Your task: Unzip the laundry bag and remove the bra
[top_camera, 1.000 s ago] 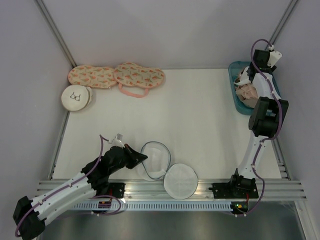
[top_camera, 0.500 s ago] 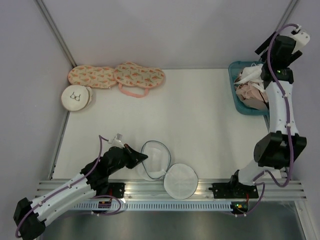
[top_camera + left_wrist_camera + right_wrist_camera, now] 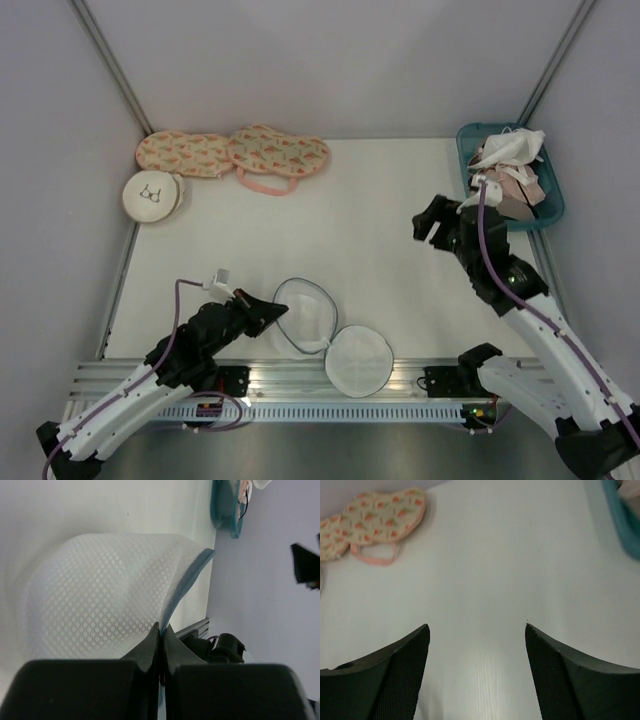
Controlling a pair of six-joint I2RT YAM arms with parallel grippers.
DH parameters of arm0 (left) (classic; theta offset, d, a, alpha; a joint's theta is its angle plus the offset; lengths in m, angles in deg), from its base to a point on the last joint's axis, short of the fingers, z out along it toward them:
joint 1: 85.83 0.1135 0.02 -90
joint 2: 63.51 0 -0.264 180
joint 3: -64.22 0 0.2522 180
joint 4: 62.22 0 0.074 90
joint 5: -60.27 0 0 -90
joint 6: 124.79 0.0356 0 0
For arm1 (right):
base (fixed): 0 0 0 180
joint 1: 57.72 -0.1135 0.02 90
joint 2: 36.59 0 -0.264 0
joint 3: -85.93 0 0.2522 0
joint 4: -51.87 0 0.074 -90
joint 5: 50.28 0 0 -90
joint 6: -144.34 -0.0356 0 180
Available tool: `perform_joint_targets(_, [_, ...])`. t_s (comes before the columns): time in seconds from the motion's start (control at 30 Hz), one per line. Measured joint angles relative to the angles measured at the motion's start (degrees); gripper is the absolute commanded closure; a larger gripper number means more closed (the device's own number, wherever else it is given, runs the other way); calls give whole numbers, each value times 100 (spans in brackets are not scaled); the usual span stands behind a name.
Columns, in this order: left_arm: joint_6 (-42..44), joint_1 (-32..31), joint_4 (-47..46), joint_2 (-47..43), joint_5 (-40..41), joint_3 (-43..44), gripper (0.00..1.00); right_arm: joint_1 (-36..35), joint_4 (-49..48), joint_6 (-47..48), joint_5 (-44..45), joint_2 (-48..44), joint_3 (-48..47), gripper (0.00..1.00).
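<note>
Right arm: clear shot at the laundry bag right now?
Likely yes. The right gripper hangs open and empty, with nothing lying between it and the laundry bag; the left gripper pinches only its left rim.

Two pink patterned bra-shaped fabric cases point(image 3: 280, 150) lie touching side by side at the far left of the white table point(image 3: 370, 225), with a cream round pouch printed with a bra drawing point(image 3: 152, 195) just beside the left one. A teal plastic basket point(image 3: 553, 196) at the far right holds pink and beige garments point(image 3: 520, 185).
</note>
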Motion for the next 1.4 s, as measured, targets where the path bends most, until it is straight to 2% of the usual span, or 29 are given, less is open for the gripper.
perform_joint_targets(0.1, [-66,0,507,-570,358,2,98,-723,422,-413,-114,-748,682,19])
perform_joint_targets(0.23, [-284,0,1056,-957,962,7,98,-1989,551,-1003,-151,-1010,1130,18])
perform_joint_targets(0.47, [-756,0,1537,-966,1768,101,98,-4170,540,-2133,313,-319,1858,18])
perform_joint_targets(0.6, [-935,0,1729,-966,2205,153,98,-5097,321,-2820,730,245,2033,22])
perform_joint_targets(0.77, [-994,0,1958,-966,2712,365,98,-5617,-9,-3683,1169,452,2352,32])
perform_joint_targets(0.9, [-1012,0,1989,-966,2907,442,98,-5919,-146,-4332,1600,643,2479,36])
perform_joint_targets(1.1, [-1097,0,2120,-966,2868,437,98,-6194,-603,-5097,2057,1056,2728,41])
perform_joint_targets(1.4, [-1117,0,2122,-966,2516,238,98,-6242,-1108,-5866,2583,1530,2883,43])
